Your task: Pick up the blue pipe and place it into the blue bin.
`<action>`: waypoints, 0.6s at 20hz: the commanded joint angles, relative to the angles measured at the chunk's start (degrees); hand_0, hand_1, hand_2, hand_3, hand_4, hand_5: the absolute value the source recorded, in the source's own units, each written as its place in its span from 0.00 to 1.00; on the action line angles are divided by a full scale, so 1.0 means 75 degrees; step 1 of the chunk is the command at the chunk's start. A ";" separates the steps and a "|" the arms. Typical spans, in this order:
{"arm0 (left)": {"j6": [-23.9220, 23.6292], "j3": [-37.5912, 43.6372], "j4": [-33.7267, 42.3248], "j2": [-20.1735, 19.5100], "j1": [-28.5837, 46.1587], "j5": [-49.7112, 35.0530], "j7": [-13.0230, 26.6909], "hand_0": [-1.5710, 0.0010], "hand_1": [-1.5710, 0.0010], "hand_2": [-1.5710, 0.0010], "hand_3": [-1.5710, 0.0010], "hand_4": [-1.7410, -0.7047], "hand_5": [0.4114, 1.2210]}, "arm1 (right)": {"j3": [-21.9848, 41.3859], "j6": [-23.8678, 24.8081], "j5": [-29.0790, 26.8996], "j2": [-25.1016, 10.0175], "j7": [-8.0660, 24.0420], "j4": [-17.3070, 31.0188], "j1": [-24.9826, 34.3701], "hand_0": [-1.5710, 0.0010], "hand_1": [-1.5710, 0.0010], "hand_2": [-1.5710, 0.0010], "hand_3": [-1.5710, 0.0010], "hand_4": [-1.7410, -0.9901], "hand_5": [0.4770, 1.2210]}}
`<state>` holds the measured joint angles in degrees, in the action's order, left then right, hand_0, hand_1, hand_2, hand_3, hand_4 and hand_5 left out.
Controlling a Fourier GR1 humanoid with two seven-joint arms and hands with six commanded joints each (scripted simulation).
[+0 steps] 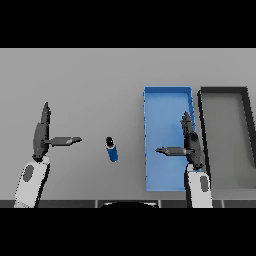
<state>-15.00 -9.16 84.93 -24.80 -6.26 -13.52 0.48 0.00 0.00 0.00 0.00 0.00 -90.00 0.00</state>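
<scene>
A short blue pipe (112, 149) with a dark top end lies on the grey table, slightly left of centre. To its right stands the blue bin (167, 98), long and rectangular, with nothing in it. My right hand (191, 145) hovers over the bin's right side, fingers straight and thumb pointing left toward the pipe. Far to the pipe's left, my left hand (40, 136) is open too, its thumb stretched right toward the pipe. Neither hand touches the pipe.
A dark grey bin (248, 125) stands right beside the blue bin, at the table's right edge. Bare table lies between the pipe and each hand, and across the far side.
</scene>
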 commanded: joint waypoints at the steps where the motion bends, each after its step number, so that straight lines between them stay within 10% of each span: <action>1: -0.0005 0.0001 0.0011 0.0003 0.0009 0.0001 -0.0041 1.00 1.00 1.00 1.00 0.75 0.22 | 0.0001 0.0004 -0.0003 0.0000 -0.0007 -0.0007 -0.0010 1.00 1.00 1.00 1.00 0.71 0.20; 6: -0.0052 -0.0066 0.0176 0.0016 0.0142 0.0058 -0.0130 1.00 1.00 1.00 1.00 0.75 0.22 | 0.0077 -0.0030 0.0009 0.0008 -0.0091 -0.0188 -0.0195 1.00 1.00 1.00 1.00 0.71 0.20; 8: 0.1259 -0.0262 0.0020 -0.0868 0.0529 0.0103 -0.0929 1.00 1.00 1.00 1.00 0.75 0.22 | 0.0392 -0.0117 0.0958 -0.0813 -0.1004 -0.0629 -0.0662 1.00 1.00 1.00 1.00 0.72 0.20; 12: 0.1933 -0.0426 -0.0049 -0.1233 0.0504 0.0155 -0.1259 1.00 1.00 1.00 1.00 0.75 0.23 | 0.0675 -0.0189 0.1387 -0.1063 -0.0867 -0.1119 -0.0954 1.00 1.00 1.00 1.00 0.73 0.20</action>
<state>-0.49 -12.36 84.57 -34.05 -2.49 -12.35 -9.07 5.08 -1.43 10.40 -7.95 -6.60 -98.39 -7.14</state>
